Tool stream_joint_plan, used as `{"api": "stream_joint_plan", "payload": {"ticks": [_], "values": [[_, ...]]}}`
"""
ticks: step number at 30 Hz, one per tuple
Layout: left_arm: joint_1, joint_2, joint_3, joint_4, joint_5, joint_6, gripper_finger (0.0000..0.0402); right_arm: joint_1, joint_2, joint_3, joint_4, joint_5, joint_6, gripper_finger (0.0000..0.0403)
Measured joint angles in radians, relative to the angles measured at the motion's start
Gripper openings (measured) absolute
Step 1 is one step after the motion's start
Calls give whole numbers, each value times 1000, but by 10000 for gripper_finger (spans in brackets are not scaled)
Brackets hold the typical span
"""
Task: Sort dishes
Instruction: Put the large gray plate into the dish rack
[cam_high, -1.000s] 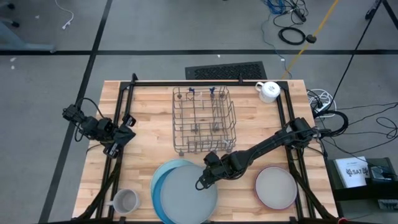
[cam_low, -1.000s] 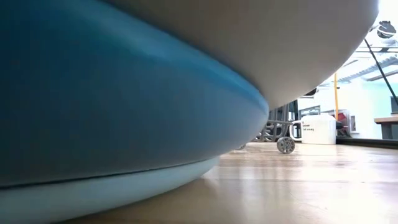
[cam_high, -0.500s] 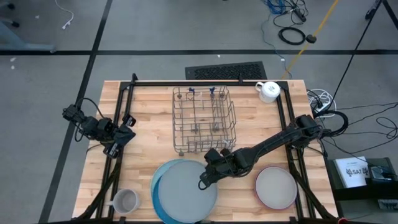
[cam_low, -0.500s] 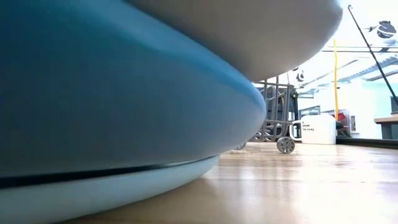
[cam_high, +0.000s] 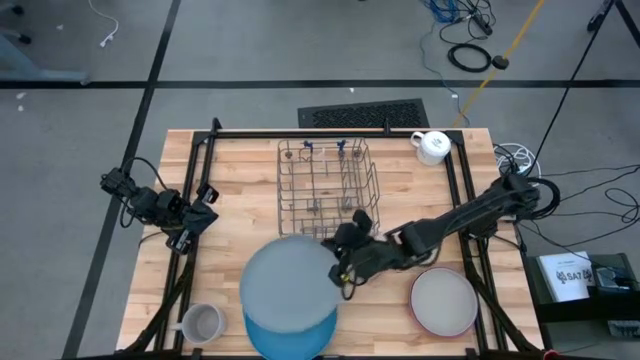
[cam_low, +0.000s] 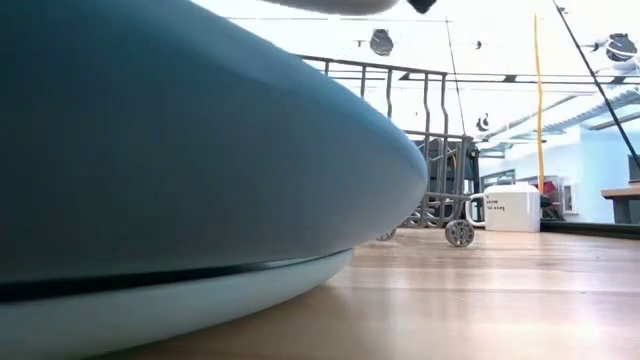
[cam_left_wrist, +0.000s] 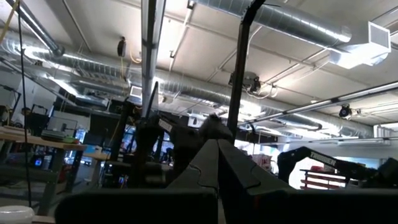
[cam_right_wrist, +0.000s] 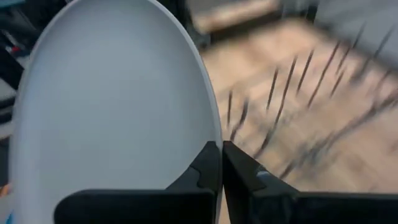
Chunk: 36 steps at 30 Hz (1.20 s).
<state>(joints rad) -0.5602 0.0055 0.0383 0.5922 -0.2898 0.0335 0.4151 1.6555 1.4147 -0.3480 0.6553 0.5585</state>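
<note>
We see a large grey plate (cam_high: 285, 283) lifted off the stacked blue plates (cam_high: 290, 338), just in front of the wire dish rack (cam_high: 328, 192). The right gripper (cam_high: 345, 272) pinches its rim, the fingers (cam_right_wrist: 208, 165) pressed tight on the edge nearest the rack, probably so it can tip upright into the tines. A pink-rimmed plate (cam_high: 444, 302) lies right of the rack. The left gripper (cam_high: 205, 215) waits left of the rack, fingers together.
</note>
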Motion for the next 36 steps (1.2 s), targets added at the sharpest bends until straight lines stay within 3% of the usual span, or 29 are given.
{"api": "stream_joint_plan", "payload": {"ticks": [10, 17, 22, 29, 36], "values": [[0, 0, 0, 3, -58, -2, 2, -1, -193, 0, 126, 436, -431, 0], [0, 0, 0, 1, -59, -1, 2, -4, -266, 0, 389, 551, -813, 0], [0, 0, 0, 4, -70, 74, 2, -14, -281, 0, 464, 668, -1034, 0], [0, 0, 0, 31, -148, 280, 2, -72, -274, 0, 404, 785, -1118, 0], [0, 0, 0, 84, -165, 313, 2, -149, -274, 0, 399, 811, -1125, 0]]}}
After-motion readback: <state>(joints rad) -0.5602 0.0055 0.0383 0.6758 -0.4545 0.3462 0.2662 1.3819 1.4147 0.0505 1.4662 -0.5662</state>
